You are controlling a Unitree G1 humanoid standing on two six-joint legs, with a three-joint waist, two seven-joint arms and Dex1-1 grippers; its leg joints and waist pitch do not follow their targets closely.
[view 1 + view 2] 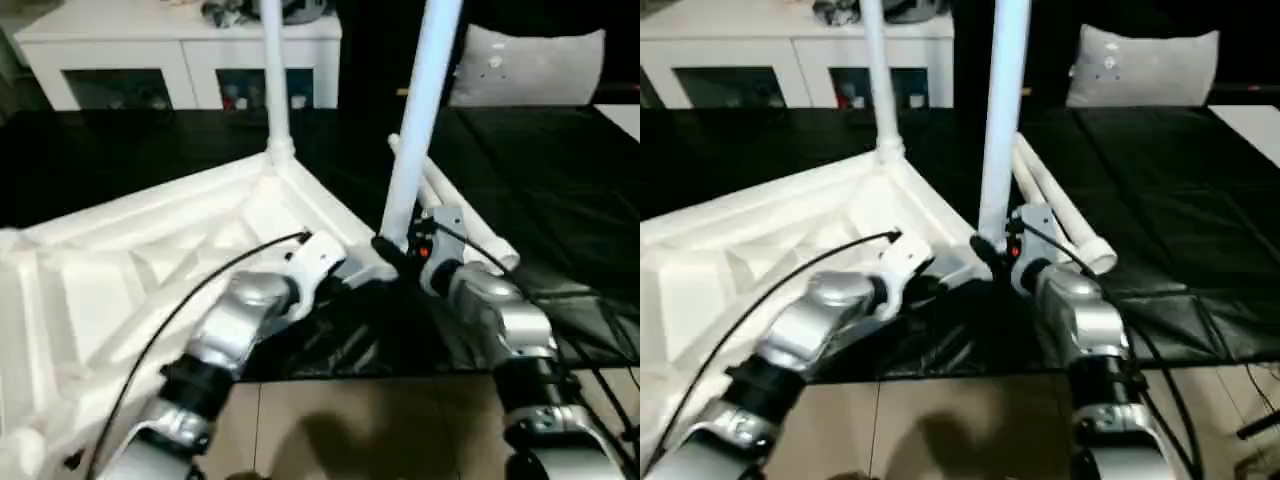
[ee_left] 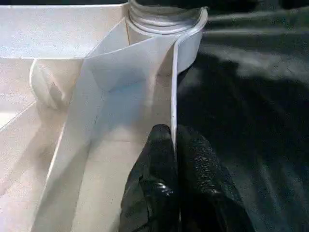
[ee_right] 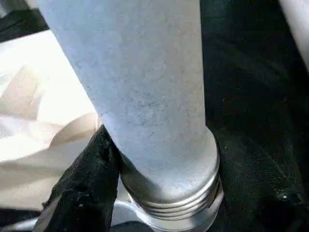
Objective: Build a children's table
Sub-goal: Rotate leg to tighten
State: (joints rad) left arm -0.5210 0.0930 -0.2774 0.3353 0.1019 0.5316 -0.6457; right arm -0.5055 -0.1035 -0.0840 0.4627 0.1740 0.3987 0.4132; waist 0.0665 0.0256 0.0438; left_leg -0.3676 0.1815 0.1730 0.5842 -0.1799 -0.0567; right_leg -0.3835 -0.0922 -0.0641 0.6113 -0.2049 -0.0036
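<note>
- Left gripper (image 2: 175,145) is pinched shut on the thin rim wall of the table top (image 1: 120,280), one black finger on each side of that wall, just short of a corner socket (image 2: 164,24).
- Right gripper (image 1: 400,250) grips the lower end of a white leg (image 1: 420,120); a black finger (image 3: 87,183) lies against the leg just above its threaded end.
- That leg stands nearly upright, tilted slightly, with its threaded end at the near corner of the table top; whether the thread has entered the socket cannot be told, as the gripper covers the joint.
- Table top lies upside down on the black sheet (image 1: 560,200), ribbed underside up.
- A second leg (image 1: 275,80) stands upright in the far corner socket.
- Two further legs (image 1: 1065,215) lie side by side on the sheet, just beyond the right gripper.
- White cabinet (image 1: 180,50) and a white cushion (image 1: 530,65) stand at the back.
</note>
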